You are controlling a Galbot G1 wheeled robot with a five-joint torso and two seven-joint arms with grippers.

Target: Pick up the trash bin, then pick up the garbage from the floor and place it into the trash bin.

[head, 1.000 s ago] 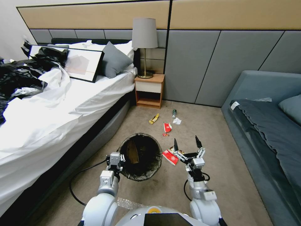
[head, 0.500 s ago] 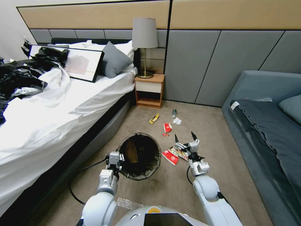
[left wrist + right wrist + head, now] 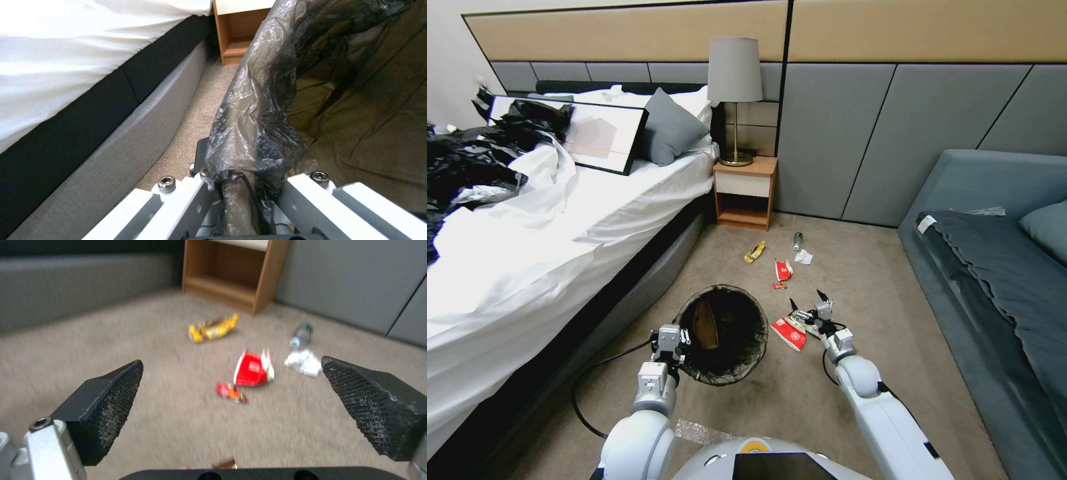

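Your left gripper [image 3: 684, 339] pinches the rim of the bin [image 3: 724, 333], lower centre of the head view; the left wrist view shows its jaws pressed together on the folded black bag [image 3: 253, 133] and the rim under it. The bin hangs tilted, its mouth facing up and toward the camera. Its long axis leans from the vertical, base angled away. A brown scrap [image 3: 706, 325] lies against its inner wall.

Your right gripper [image 3: 807, 307] sits just right of the bin, low over the carpet [image 3: 854, 280], jaws spread wide. The nearest packet [image 3: 789, 333], red and white, lies just left of it, between gripper and bin, its long axis running from upper left to lower right in the head view.

Risks from here:
- The packet is flat and thin. Close too high and the fingers [image 3: 113, 400] shut on air; too low and they dig into the carpet.
- It lies at the very bottom of the right wrist view, mostly hidden by the gripper body, so you judge its position poorly from there.
- The left grip may be mostly on bag film. If the film slides, the bin sags or drops.
- With the bin tilted, a release near the lower rim may miss.

Farther litter lies at and just below centre: a second red packet [image 3: 783, 270], a small red piece [image 3: 779, 286], a yellow wrapper [image 3: 754, 252], a tissue [image 3: 804, 257] and a bottle [image 3: 798, 240], the last pointing toward the tissue.
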